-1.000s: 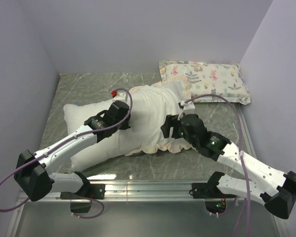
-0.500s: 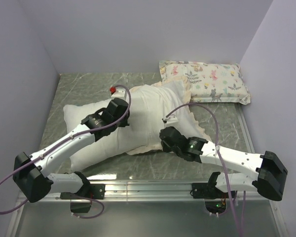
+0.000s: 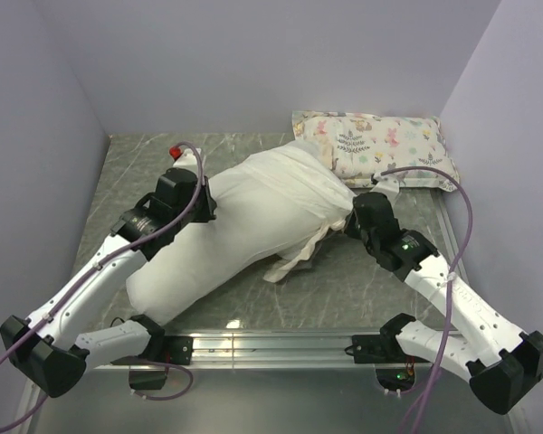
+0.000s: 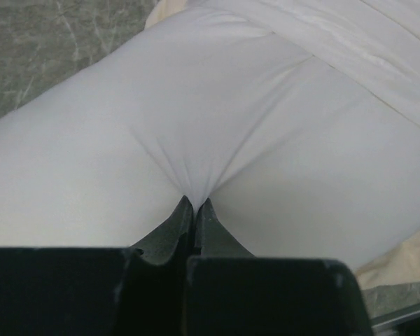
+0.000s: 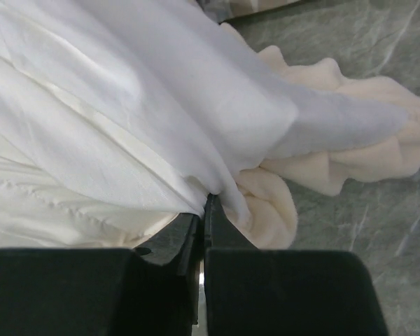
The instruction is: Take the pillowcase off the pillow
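Note:
The white pillow [image 3: 185, 267] lies slantwise on the table, its near-left end bare. The pillowcase [image 3: 285, 185], white side out, bunches over its far-right half, and the cream ruffle [image 3: 294, 258] hangs at the front. My left gripper [image 3: 204, 199] is shut, pinching a fold of the pillow [image 4: 196, 126] between its fingertips [image 4: 185, 210]. My right gripper [image 3: 350, 217] is shut on white pillowcase cloth [image 5: 126, 105] just beside the ruffled border [image 5: 336, 164]. Both arms hold the cloth taut, on opposite sides of the bundle.
A small animal-print pillow [image 3: 380, 149] lies at the back right, touching the pillowcase's far end. Purple walls close in the left, back and right. The grey marble table [image 3: 371, 289] has a metal rail [image 3: 271, 344] along the near edge.
The right gripper moved right and back and closed on the pillowcase. The left arm dragged the pillow back-left, so the bundle stretched out and the ruffle drew in.

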`<state>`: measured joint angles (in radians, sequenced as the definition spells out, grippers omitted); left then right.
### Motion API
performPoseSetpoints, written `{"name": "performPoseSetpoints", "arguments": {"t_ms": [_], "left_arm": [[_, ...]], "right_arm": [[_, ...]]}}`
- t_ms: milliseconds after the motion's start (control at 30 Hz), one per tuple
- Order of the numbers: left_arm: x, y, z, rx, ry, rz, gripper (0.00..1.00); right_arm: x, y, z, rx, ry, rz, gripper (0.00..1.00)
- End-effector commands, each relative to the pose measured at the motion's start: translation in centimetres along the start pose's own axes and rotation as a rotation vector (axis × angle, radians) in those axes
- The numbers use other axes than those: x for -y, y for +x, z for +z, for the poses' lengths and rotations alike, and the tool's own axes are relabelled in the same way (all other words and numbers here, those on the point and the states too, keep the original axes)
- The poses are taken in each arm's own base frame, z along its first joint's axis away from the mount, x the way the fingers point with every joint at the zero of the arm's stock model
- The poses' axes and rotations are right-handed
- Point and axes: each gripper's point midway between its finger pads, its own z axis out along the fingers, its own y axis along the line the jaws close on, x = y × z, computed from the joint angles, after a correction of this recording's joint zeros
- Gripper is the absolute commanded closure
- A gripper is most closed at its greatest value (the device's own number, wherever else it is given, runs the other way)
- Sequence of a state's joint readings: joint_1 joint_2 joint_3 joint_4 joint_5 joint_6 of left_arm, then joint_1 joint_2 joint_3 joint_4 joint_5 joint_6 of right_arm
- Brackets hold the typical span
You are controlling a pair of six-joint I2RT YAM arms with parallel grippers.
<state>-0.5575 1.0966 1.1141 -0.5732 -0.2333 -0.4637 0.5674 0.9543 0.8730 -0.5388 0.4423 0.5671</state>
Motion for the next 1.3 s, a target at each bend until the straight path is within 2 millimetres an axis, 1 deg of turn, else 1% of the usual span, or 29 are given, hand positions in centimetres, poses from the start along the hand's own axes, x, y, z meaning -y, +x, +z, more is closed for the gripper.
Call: {"name": "performPoseSetpoints", "arguments": {"t_ms": [0,67,100,133,167,200,233,300,333,400,433,500,533,567,600,633,700,733,800,833,867,933,967,1033,1100,1167,1200,1233,1267], "left_arm": [[-3.3,-1.8,-1.7,0.081,-0.104,0.030,0.99],[-3.1,-1.4,-2.1,0.072,-0.075,0.028,1.00],[-2.4,-0.5,-2.1,0.048,-0.031,0.024,0.99],[-2.0,-0.3,-2.4,0.046,0.001,0.023,0.99],[-0.8,0.9,-2.3,0.008,0.077,0.022,1.00],[-0.5,1.6,-2.2,-0.012,0.102,0.020,1.00],[0.0,2.1,-2.1,-0.030,0.131,0.015,0.99],[0.5,3.8,-1.6,-0.066,0.169,0.002,0.99],[0.9,4.4,-1.6,-0.079,0.194,-0.003,0.99],[1.1,5.7,-1.0,-0.098,0.204,-0.023,0.99],[1.5,6.3,-1.1,-0.107,0.219,-0.025,0.99],[1.7,7.4,-0.7,-0.129,0.220,-0.037,0.99],[2.1,7.8,-0.8,-0.133,0.232,-0.034,0.99],[2.4,8.2,-0.7,-0.139,0.239,-0.035,1.00],[2.5,9.0,-0.7,-0.155,0.239,-0.039,0.99],[2.7,9.2,-0.6,-0.159,0.245,-0.041,1.00],[2.9,10.1,-0.6,-0.177,0.249,-0.043,0.99],[2.9,10.4,-0.6,-0.181,0.249,-0.043,1.00],[2.8,11.3,-0.5,-0.204,0.245,-0.039,0.99],[2.9,11.5,-0.6,-0.213,0.245,-0.035,0.99],[2.8,11.8,-0.6,-0.219,0.243,-0.034,0.99],[3.0,12.1,-0.7,-0.228,0.248,-0.027,1.00],[2.9,12.4,-0.8,-0.237,0.246,-0.024,1.00],[2.6,12.3,-0.9,-0.226,0.227,-0.025,1.00],[2.5,11.9,-1.2,-0.214,0.217,-0.032,0.99],[2.5,11.2,-1.7,-0.198,0.210,-0.037,1.00],[2.3,11.0,-2.1,-0.193,0.208,-0.038,1.00],[2.2,10.6,-2.3,-0.183,0.200,-0.040,1.00],[2.2,10.3,-2.6,-0.175,0.201,-0.044,0.99]], "right_arm": [[6.8,-3.2,-1.1,0.079,0.290,-0.063,1.00],[6.7,-3.7,-1.2,0.074,0.275,-0.050,1.00],[6.5,-3.9,-1.2,0.074,0.259,-0.054,1.00],[5.8,-4.0,-1.2,0.066,0.220,-0.055,1.00],[4.1,-4.1,-1.7,0.053,0.120,-0.057,0.95],[2.9,-4.3,-2.0,0.049,0.054,-0.056,0.91],[2.0,-4.6,-2.5,0.055,0.002,-0.053,0.76],[0.3,-6.4,-4.2,0.116,-0.083,-0.045,0.61],[-0.8,-7.3,-5.2,0.146,-0.121,-0.049,0.48],[-1.4,-8.5,-5.8,0.180,-0.115,-0.071,0.38],[-2.8,-9.3,-6.6,0.197,-0.157,-0.084,0.33],[-4.7,-9.4,-6.1,0.183,-0.185,-0.136,0.29],[-6.3,-9.9,-6.6,0.188,-0.227,-0.154,0.25],[-7.5,-9.2,-5.5,0.158,-0.237,-0.207,0.24],[-8.7,-9.3,-5.1,0.156,-0.268,-0.220,0.23],[-10.3,-8.6,-3.8,0.114,-0.294,-0.246,0.21],[-12.5,-8.1,-2.6,0.092,-0.351,-0.276,0.21],[-13.7,-7.3,-1.1,0.056,-0.359,-0.296,0.21],[-15.1,-6.7,0.3,0.023,-0.369,-0.315,0.21],[-16.1,-6.4,1.9,0.004,-0.353,-0.325,0.21],[-16.8,-6.1,2.5,-0.006,-0.358,-0.342,0.21],[-18.1,-5.4,4.4,-0.031,-0.343,-0.364,0.21],[-18.3,-5.2,5.2,-0.033,-0.324,-0.375,0.21],[-18.2,-4.6,7.5,-0.062,-0.246,-0.394,0.22],[-16.5,-4.4,8.8,-0.067,-0.128,-0.414,0.28],[-14.8,-4.8,9.7,-0.058,-0.033,-0.410,0.45],[-13.6,-5.4,10.1,-0.044,0.014,-0.392,0.54],[-11.9,-6.3,10.5,-0.039,0.048,-0.361,0.71],[-10.5,-6.9,10.7,-0.036,0.078,-0.325,0.78]]}}
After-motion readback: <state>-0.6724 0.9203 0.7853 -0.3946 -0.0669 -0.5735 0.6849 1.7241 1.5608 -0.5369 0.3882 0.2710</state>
